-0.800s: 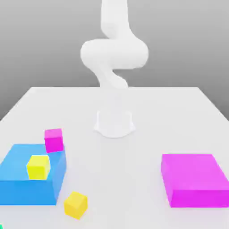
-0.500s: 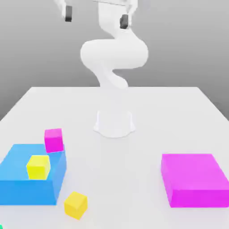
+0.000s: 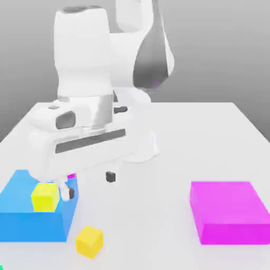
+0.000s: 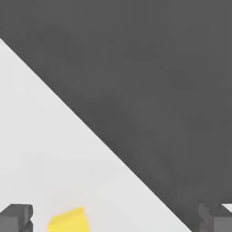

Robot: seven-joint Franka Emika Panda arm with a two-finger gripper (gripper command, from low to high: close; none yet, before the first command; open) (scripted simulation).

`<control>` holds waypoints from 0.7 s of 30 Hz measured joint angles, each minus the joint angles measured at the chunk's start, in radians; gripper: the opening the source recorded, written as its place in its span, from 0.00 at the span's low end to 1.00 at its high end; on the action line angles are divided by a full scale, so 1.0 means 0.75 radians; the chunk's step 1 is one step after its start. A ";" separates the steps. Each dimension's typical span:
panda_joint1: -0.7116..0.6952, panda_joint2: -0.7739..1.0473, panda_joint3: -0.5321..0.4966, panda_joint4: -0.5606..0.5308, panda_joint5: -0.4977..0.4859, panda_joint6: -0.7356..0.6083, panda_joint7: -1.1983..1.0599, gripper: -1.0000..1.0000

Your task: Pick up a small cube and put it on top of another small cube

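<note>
End effector (image 3: 88, 184) spread wide, empty, well above the counter (image 3: 158, 211) beside the blue block (image 3: 26, 216); small golden-yellow cube (image 3: 88, 241) near edge, untouched

A plain white table (image 3: 211, 137) spreads across the lower half of the exterior view, its far edge a straight line running from nine o'clock to three o'clock, its side edges splaying out toward seven and five o'clock. Behind it rises a bare grey backdrop (image 3: 221, 47), paler toward twelve o'clock and darkening as it nears the tabletop, under soft, even light that leaves only faint shadows on the white surface. In the hand view the table's edge cuts diagonally from ten o'clock to five o'clock against a dark grey floor (image 4: 149, 72)
</note>
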 joint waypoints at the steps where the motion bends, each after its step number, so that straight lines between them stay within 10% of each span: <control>1: -0.012 0.042 0.006 -0.010 0.019 0.018 -0.069 0.50; 11: -0.215 0.490 0.207 -0.014 0.230 0.290 -0.516 0.50; 12: -0.234 0.519 0.228 -0.007 0.244 0.313 -0.527 0.00; 21: -0.199 0.445 0.184 -0.025 0.197 0.253 -0.492 0.00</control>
